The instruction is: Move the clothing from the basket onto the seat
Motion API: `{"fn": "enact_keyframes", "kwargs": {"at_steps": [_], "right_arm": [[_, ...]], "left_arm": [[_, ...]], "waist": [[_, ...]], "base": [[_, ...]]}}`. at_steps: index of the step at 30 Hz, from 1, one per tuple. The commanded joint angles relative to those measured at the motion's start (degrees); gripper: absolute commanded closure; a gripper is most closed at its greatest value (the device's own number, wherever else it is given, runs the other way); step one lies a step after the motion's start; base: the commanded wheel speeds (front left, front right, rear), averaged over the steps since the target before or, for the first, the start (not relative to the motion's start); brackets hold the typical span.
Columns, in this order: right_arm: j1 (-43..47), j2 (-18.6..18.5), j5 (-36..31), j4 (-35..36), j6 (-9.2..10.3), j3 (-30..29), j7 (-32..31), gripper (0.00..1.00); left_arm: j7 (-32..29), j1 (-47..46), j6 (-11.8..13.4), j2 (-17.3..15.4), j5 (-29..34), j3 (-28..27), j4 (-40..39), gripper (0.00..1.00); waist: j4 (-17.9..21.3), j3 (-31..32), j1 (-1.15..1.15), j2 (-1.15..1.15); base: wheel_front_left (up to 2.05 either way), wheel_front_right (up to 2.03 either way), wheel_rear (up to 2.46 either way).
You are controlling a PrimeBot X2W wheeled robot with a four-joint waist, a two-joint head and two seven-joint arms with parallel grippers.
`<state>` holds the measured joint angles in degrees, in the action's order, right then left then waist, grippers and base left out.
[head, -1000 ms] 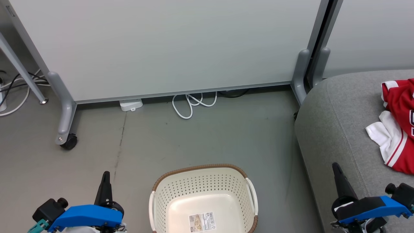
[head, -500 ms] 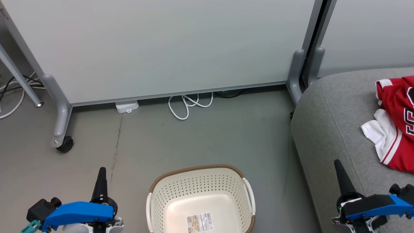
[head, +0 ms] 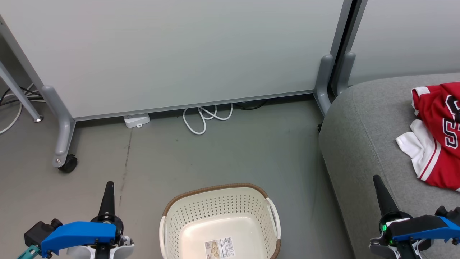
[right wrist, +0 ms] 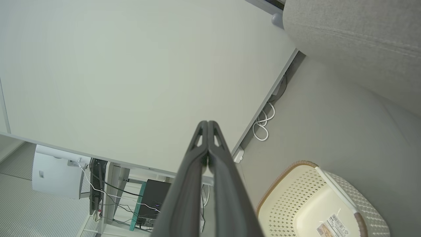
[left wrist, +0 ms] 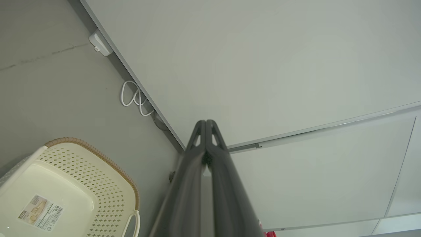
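Two grippers: both have their jaws pressed together, with nothing between them.
Left gripper (head: 108, 185): at seven o'clock in the head view. Its long, dark, tapering fingers point to twelve and meet tip to tip, with a blue shell behind them.
Basket (head: 201, 212): at six o'clock, standing on the floor (head: 222, 154) between the two grippers. It is near three o'clock of the left fingertips and apart from them. The body is rounded cream plastic with rows of small holes in the walls, a brown woven-look rim and white side handles. A barcode label (head: 218, 248) sits on its smooth bottom.
Cable (head: 205, 120): white and looped, at twelve o'clock of the basket, at the foot of the pale, smooth partition (head: 179, 50).
Seat (head: 363, 144): at three o'clock, in light-grey woven upholstery, with a rounded edge and a seam along it.
Right gripper (head: 376, 178): at five o'clock, seen against the seat's near part, its fingers closed and gripping nothing.
Clothing (head: 436, 140): on the seat at about one o'clock of the right fingertips, well apart from the jaws. It is crumpled red fabric with white trim and black-and-white letters, and the view's right edge cuts it off.
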<state>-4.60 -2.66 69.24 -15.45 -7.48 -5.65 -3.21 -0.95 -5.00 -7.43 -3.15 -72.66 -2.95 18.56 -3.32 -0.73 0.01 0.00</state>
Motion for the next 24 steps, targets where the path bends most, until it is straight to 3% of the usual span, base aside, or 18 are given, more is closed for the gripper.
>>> {"fn": "enact_keyframes", "kwargs": {"at_steps": [1, 24], "right_arm": [[-1.45, -0.27, 1.48, 0.65, -0.02, -0.15, -0.25, 1.0], [-1.66, -0.31, 12.62, 1.12, -0.02, -0.58, -1.83, 1.0]], "left_arm": [[-0.35, -1.21, -0.06, -0.01, -1.2, -0.46, -0.84, 1.0], [-3.14, -1.36, -0.08, 0.13, -10.69, -2.18, -2.84, 1.0]], "waist": [[0.1, 0.02, 0.0, 0.0], [1.58, 0.26, 0.0, 0.0]], "base": [[0.0, 0.0, 0.0], [0.0, 0.0, 0.0]]}}
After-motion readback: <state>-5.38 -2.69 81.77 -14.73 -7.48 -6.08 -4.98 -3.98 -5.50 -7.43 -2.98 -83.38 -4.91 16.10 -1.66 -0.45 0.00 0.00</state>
